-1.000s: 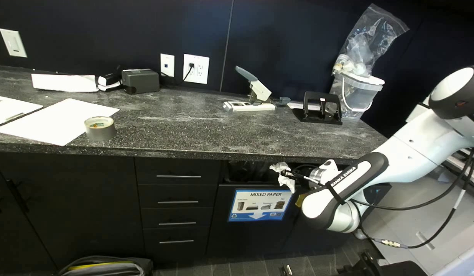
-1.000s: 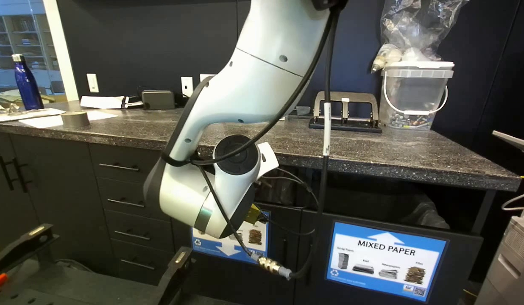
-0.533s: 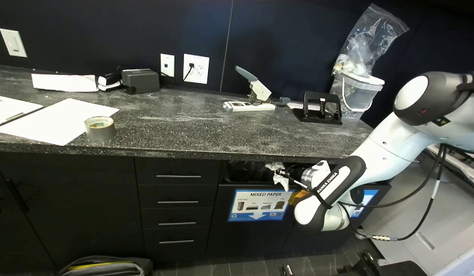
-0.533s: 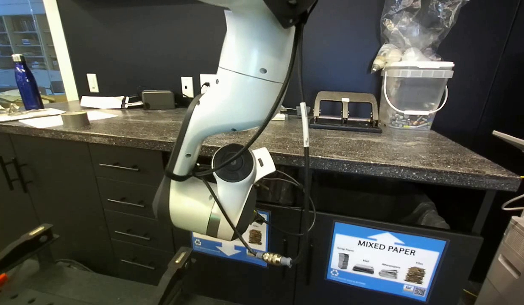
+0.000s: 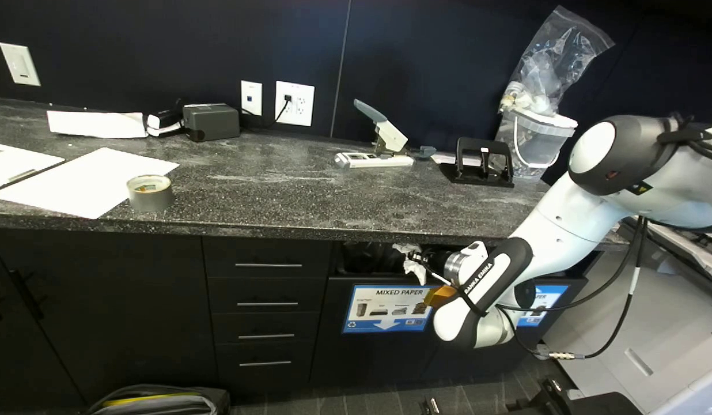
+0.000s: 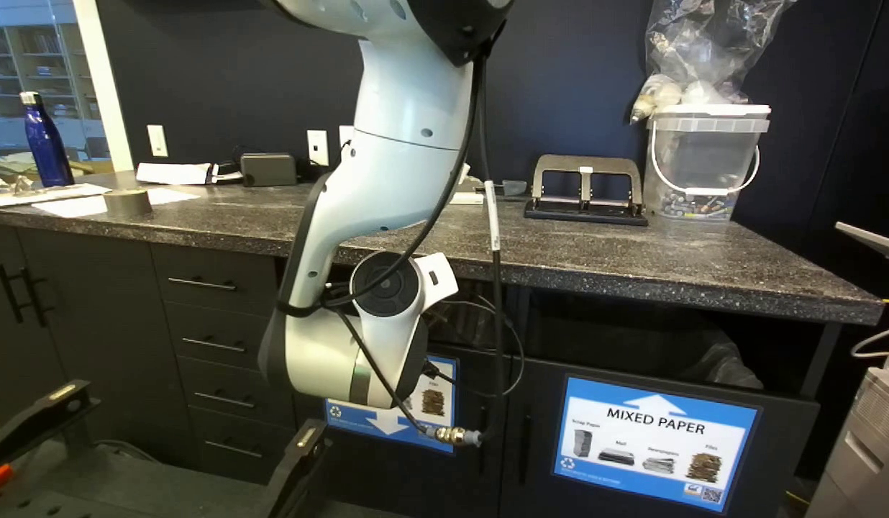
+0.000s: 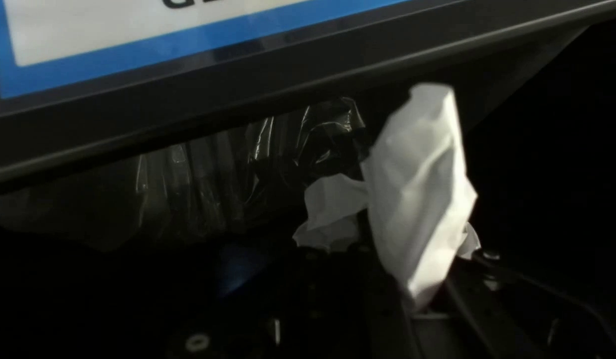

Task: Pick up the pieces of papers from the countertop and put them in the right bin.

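A crumpled white piece of paper [image 5: 414, 271] is held in my gripper [image 5: 415, 257], at the opening under the countertop [image 5: 287, 199]. In the wrist view the paper [image 7: 417, 184] stands up between the dark fingers of the gripper [image 7: 412, 259], which are shut on it; white flaps stick out at the sides. The gripper is just above the front edge of a bin [image 5: 390, 346] with a mixed paper sign. Another bin [image 6: 779, 424] with such a sign is to its right. In an exterior view the arm hides the gripper and held paper.
A clear liner [image 7: 308, 149] hangs inside the bin, behind its front panel [image 7: 268, 85]. The thick counter edge [image 5: 310, 231] is close above the gripper. On the countertop are a tape roll [image 5: 151, 194], flat sheets [image 5: 85, 181], a stapler [image 5: 382, 144], a hole punch [image 5: 483, 164] and a bucket [image 6: 707, 158].
The arm has shifted left in both exterior views. The gripper has carried the paper slightly left and farther into the opening above the bin. The grip has not visibly changed.
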`<state>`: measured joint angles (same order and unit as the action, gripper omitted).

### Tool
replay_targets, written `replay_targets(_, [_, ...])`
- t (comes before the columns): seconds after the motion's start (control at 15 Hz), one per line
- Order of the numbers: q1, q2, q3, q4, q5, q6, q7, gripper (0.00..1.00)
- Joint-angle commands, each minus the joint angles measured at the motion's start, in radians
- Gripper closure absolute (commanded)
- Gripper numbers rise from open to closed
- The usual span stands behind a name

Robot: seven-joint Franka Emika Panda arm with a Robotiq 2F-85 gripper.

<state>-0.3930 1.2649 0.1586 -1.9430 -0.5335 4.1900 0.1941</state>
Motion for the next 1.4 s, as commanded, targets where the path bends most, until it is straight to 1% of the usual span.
replay_targets(0.0, [0.056, 0.037, -0.025, 0.062, 0.016, 0.043, 0.03, 0.94])
replay_targets(0.2, [0.082, 0.045, -0.032, 0.079, 0.023, 0.035, 0.023, 0.94])
replay_targets(0.27, [0.093, 0.04, -0.041, 0.08, 0.017, 0.018, 0.019, 0.68])
replay_targets(0.33, [0.104, 0.037, -0.05, 0.082, 0.01, 0.007, 0.012, 0.67])
replay_targets(0.4, [0.109, 0.039, -0.051, 0.084, 0.01, 0.008, 0.013, 0.62])
replay_targets(0.67, [0.133, 0.028, -0.063, 0.079, 0.006, 0.002, 0.011, 0.3])
replay_targets(0.93, [0.163, 0.011, -0.085, 0.062, 0.016, -0.004, -0.022, 0.02])
replay_targets(1.0, [0.171, 0.005, -0.092, 0.055, 0.023, -0.001, -0.035, 0.0])
replay_targets(1.33, [0.211, -0.068, -0.15, -0.041, 0.017, -0.068, -0.097, 0.0])
